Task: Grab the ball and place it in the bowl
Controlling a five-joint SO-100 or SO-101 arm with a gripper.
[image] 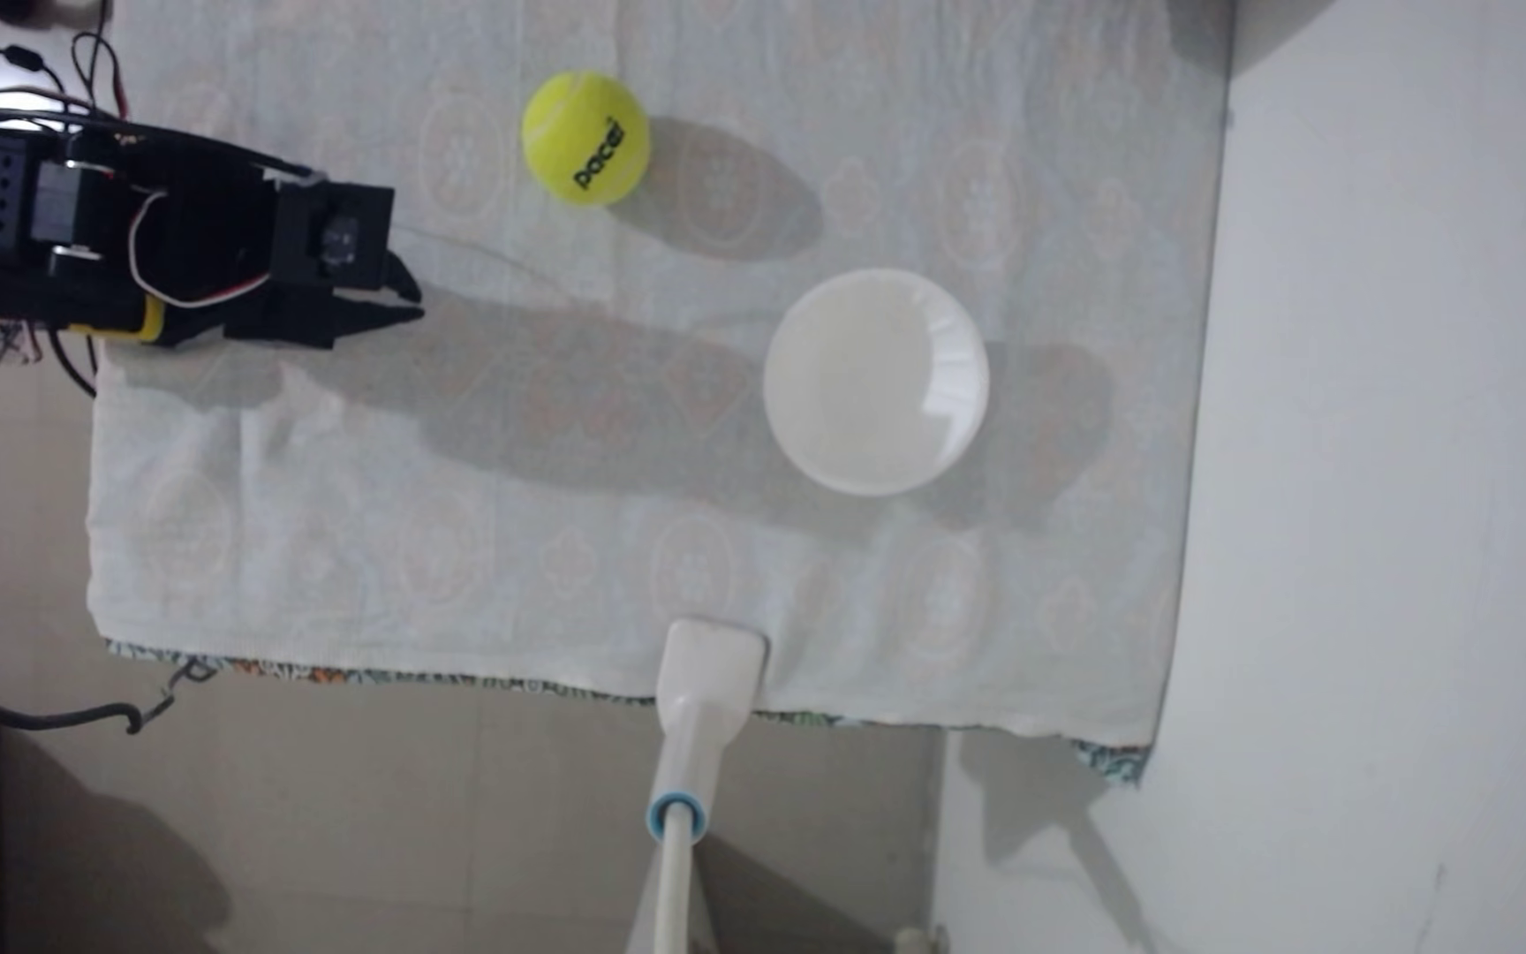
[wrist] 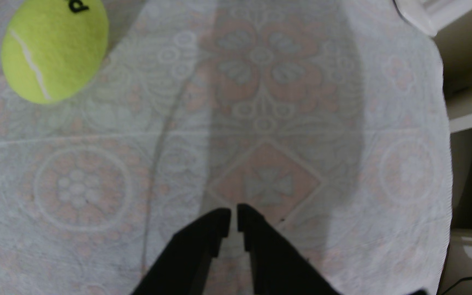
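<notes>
From my station the fixed view has the black arm (image: 145, 248) at the left edge over the patterned cloth (image: 466, 514), with the jaws (image: 415, 303) pointing right. In the wrist view the jaws (wrist: 234, 211) are nearly closed, with only a thin slit between the two black fingers (wrist: 215, 227), and nothing is held between them; bare cloth lies beneath.

The ball (image: 586, 138) sits on the cloth near the top of the fixed view, up and to the right of the jaws and apart from them. Its black lettering reads "pacer", running diagonally across the yellow-green felt. In the wrist view the ball (wrist: 54, 51) is in the upper left corner, with a white seam curving down its face and only part of one black letter visible at the frame's top edge.

The bowl (image: 876, 381) rests empty on the cloth, to the right and below the ball in the fixed view, well apart from it. I can read no writing on the bowl. A white pole with a blue ring (image: 681, 807) rises from the bottom edge, its foot on the cloth's near edge.
</notes>
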